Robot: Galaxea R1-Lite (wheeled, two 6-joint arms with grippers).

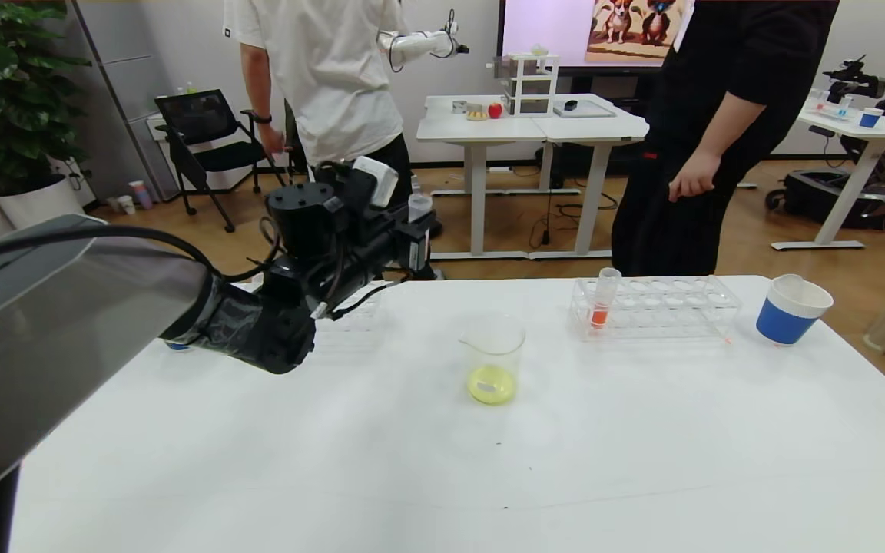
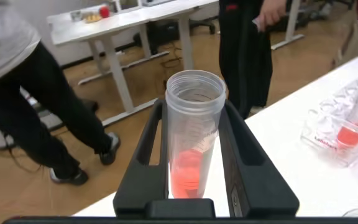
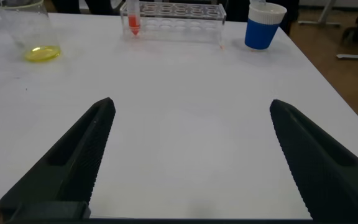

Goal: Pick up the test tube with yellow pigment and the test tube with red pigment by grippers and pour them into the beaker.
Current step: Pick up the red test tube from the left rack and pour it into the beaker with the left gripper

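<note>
My left gripper [image 1: 418,230] is raised over the table's far left side and is shut on the test tube with red pigment [image 2: 193,134]. This tube [image 1: 419,209] stands upright between the fingers, open end up, with salmon-red liquid at its bottom. The beaker [image 1: 493,359] stands mid-table to the right of and below that gripper, with yellow liquid in its base [image 3: 41,53]. My right gripper [image 3: 191,104] hovers open over bare table near the front, with nothing between its fingers. The test tube with yellow pigment is out of view.
A clear rack [image 1: 661,309] at the back right holds one tube of orange-red liquid [image 1: 604,301]. A blue-and-white paper cup [image 1: 792,310] stands right of it. A second clear rack [image 1: 354,316] lies behind my left arm. Two people stand beyond the far edge.
</note>
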